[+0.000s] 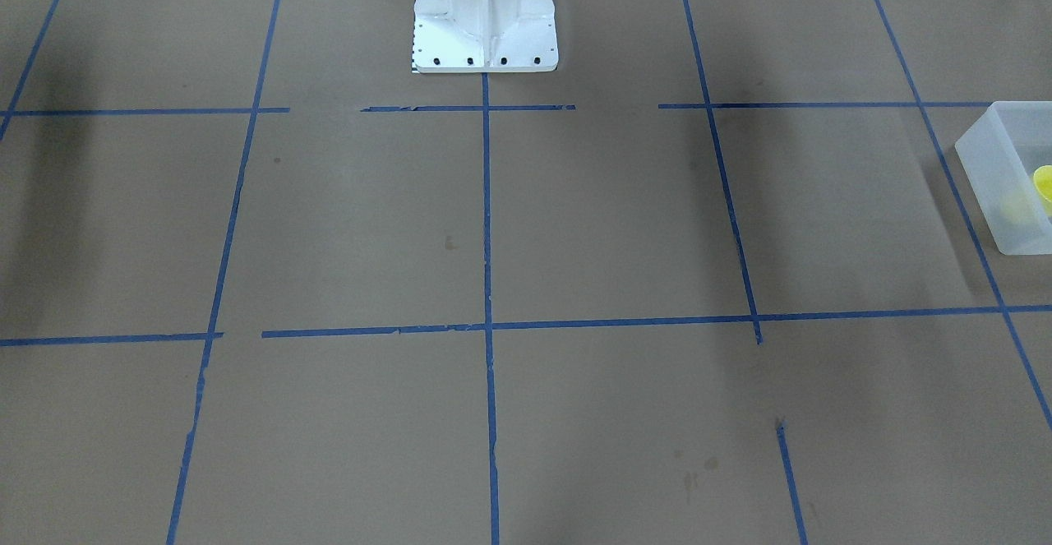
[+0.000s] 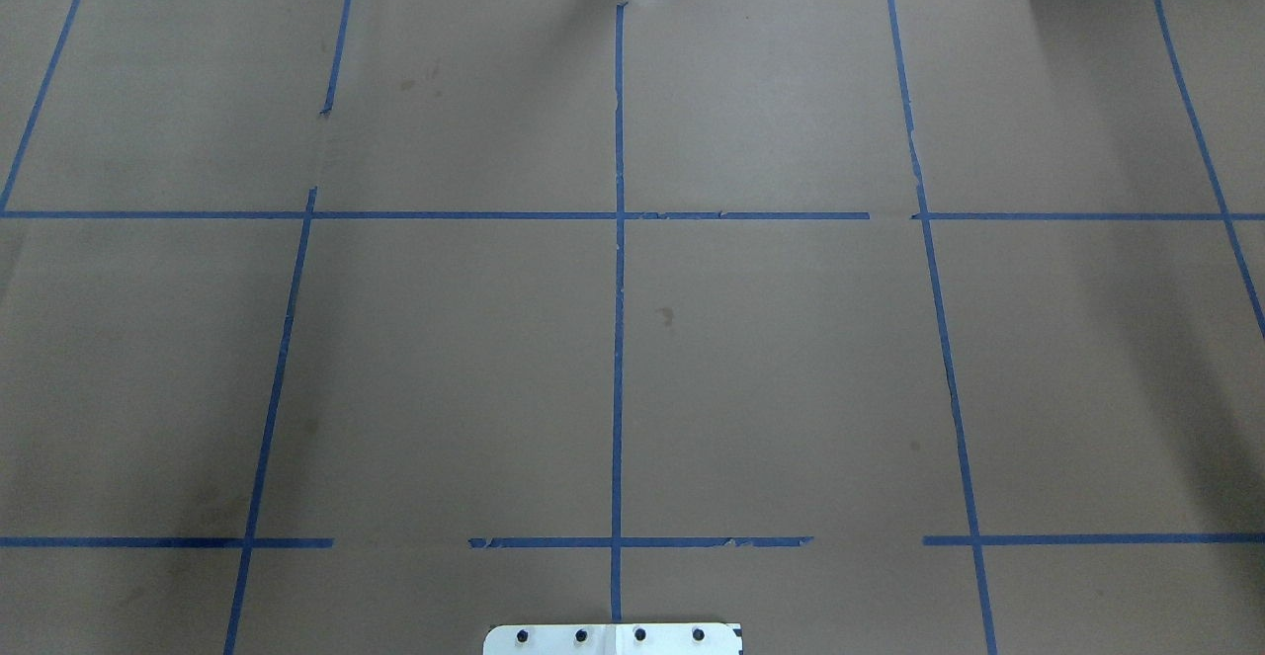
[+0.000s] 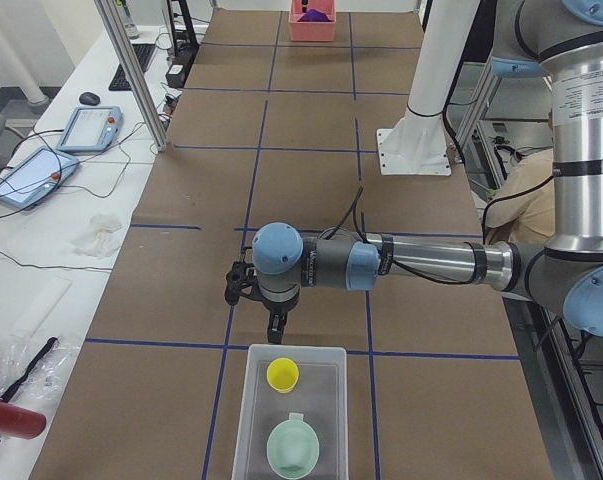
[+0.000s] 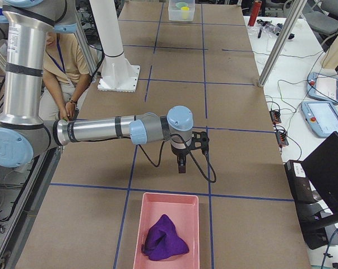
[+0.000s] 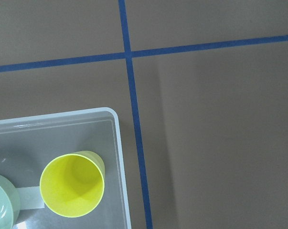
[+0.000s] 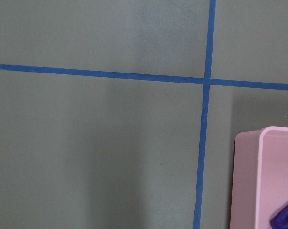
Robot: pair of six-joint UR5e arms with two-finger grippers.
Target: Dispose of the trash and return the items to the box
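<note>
Fingers first: you cannot tell from these pictures whether either pair is apart or together. The left gripper shows only in the exterior left view, mid-frame, pointing down over the brown paper-covered table just beyond the short end of the box. The right gripper shows only in the exterior right view, also mid-frame and pointing down, near the short end of the tray. Nothing can be made out hanging from either one.

Look at the bottom of the exterior left view. The translucent frosted-white rectangular plastic box holds both items. The bright yellow tapered plastic cup stands upright, mouth up, toward the end nearest the gripper. The pale mint-green round plastic bowl sits in front of it, apart from it in that view. The left wrist view has the cup in its lower left, close inside the box's rounded corner, with the bowl cut off by the left edge.

At the bottom of the exterior right view, the pink rectangular plastic tray holds a crumpled purple lump, probably cloth or a glove, which I take to be the trash.

The overhead view shows mostly blue tape lines and bare paper.

My reading is that sorting is finished or all but finished. If so, the next move calls for no grasp, only lifting both arms straight up, clear of the two rims, before you swing them home.
</note>
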